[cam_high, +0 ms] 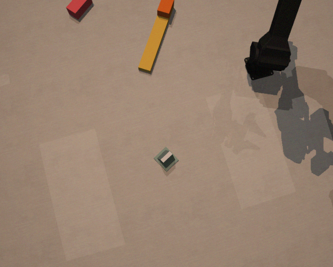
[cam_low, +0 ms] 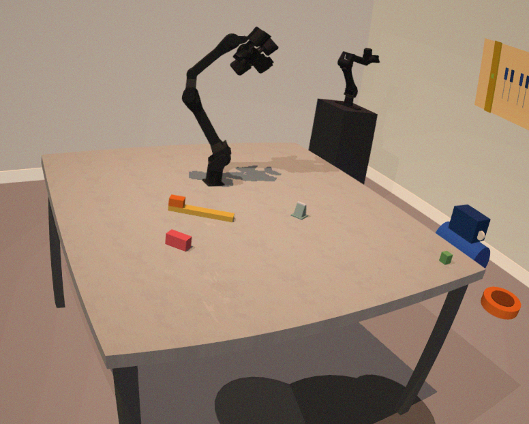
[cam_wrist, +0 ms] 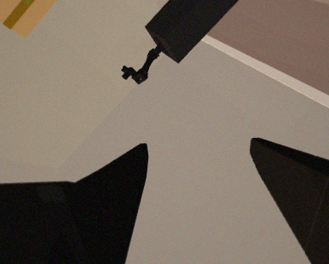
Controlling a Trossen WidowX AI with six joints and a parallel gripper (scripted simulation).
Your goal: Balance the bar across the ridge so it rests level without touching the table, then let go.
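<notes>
Bar point(cam_low: 201, 212) on table, pincer point(cam_low: 255, 52) high above, open

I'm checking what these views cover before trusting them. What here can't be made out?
- Top view: the orange block on the yellow bar is cut by the upper edge; the tool is out of frame past that edge.
- Wrist view: the open tool faces the wall, so bar and ridge are out of frame.
- Exterior view: the tool's fingers are too small to separate.

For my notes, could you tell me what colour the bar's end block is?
Orange block, clearest in the exterior view.
</notes>
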